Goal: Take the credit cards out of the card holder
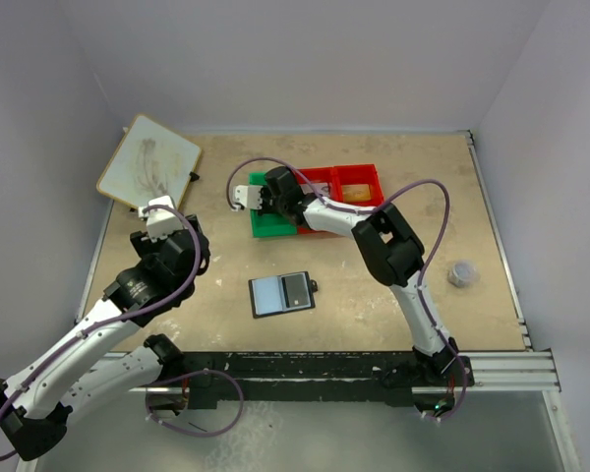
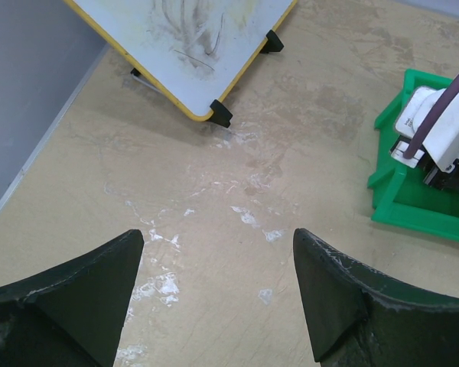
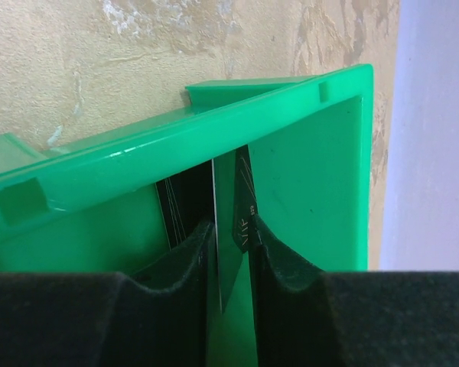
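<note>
Between the pads of the right pincer (image 3: 231, 233), a dark credit card (image 3: 243, 202), seen edge-on, down inside the green bin (image 3: 314, 153). Pads close on either side of it, but cannot tell whether pinching it or just clear of it. Behind, to the left in the wrist view, perhaps a second dark card, mostly hidden by the bin wall.

Well apart from that pincer, nearer the front of the bench (image 1: 393, 305), the card holder (image 1: 282, 294), lying open and flat: pale half to the left, dark half to the right. Too small there to make out any card in the dark half.

As for the left pincer (image 2: 218, 298), spread wide, holding nothing, above bare bench near the whiteboard (image 2: 191, 46).

Counted: two arms. Three bins side by side, the green bin and two red bins (image 1: 359, 179). One card holder, one whiteboard, one small grey round thing (image 1: 460, 273) at the right.
</note>
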`<action>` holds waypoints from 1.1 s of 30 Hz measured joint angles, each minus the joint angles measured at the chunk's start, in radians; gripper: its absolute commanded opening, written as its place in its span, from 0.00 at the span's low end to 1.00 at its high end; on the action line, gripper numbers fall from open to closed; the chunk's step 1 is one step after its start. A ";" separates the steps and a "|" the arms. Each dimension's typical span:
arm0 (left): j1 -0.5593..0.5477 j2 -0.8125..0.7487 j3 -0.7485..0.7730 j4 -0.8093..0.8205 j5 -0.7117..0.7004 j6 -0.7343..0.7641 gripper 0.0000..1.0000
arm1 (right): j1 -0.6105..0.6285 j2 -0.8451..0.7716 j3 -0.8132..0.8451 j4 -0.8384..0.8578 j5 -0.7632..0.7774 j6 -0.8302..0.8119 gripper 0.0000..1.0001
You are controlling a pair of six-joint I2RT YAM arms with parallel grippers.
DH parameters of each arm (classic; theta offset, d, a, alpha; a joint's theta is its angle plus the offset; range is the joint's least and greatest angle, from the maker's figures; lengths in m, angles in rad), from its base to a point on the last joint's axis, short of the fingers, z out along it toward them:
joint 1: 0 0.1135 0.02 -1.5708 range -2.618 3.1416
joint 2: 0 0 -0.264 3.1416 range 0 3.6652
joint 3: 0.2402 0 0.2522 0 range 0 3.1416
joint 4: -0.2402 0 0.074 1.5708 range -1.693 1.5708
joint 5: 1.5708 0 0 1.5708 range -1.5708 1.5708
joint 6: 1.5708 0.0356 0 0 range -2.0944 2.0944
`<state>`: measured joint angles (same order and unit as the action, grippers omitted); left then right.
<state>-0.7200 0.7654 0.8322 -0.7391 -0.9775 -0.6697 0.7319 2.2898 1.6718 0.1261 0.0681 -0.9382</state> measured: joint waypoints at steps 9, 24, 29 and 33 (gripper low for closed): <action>0.000 0.012 0.000 0.000 0.001 0.000 0.77 | -0.016 0.000 0.004 -0.028 -0.041 0.019 0.45; 0.000 0.081 0.000 0.001 0.031 0.004 0.77 | -0.053 0.000 0.062 -0.097 -0.112 0.079 0.64; 0.000 0.082 0.000 0.001 0.032 0.009 0.78 | -0.053 0.000 0.063 -0.100 -0.112 0.084 0.66; 0.000 0.088 0.000 0.001 0.034 0.010 0.78 | -0.053 0.000 0.063 -0.099 -0.112 0.087 0.67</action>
<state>-0.7200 0.8532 0.8322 -0.7383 -0.9432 -0.6601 0.6785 2.2898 1.7348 0.0269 -0.0437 -0.8513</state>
